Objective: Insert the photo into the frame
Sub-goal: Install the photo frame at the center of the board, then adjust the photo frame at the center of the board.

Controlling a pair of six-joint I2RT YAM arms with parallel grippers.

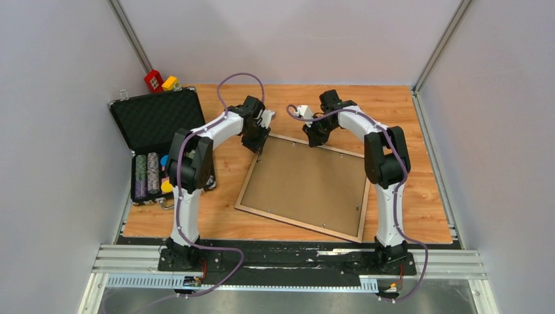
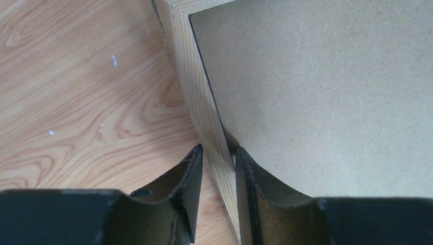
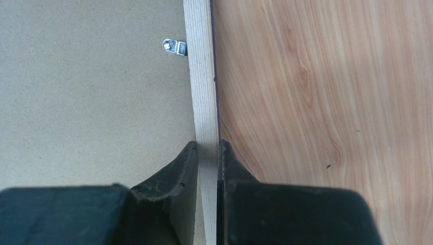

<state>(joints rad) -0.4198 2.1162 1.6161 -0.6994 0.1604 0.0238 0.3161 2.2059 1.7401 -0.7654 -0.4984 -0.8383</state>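
The frame (image 1: 298, 224) lies back side up on the wooden table, its tan border around the brown hardboard backing panel (image 1: 304, 180). My left gripper (image 1: 260, 145) is at the frame's far left corner. In the left wrist view the left gripper (image 2: 218, 150) is closing across the tan border (image 2: 196, 87), one finger outside, one on the backing (image 2: 316, 87). My right gripper (image 1: 314, 140) is on the far edge. In the right wrist view the right gripper (image 3: 208, 145) pinches the border (image 3: 200, 76). The photo is not in view.
An open black foam-lined case (image 1: 157, 121) with poker chips (image 1: 147, 175) lies at the left. Red and yellow blocks (image 1: 154, 80) sit behind it. A metal turn clip (image 3: 175, 47) sits on the backing by the right gripper. Grey walls enclose the table.
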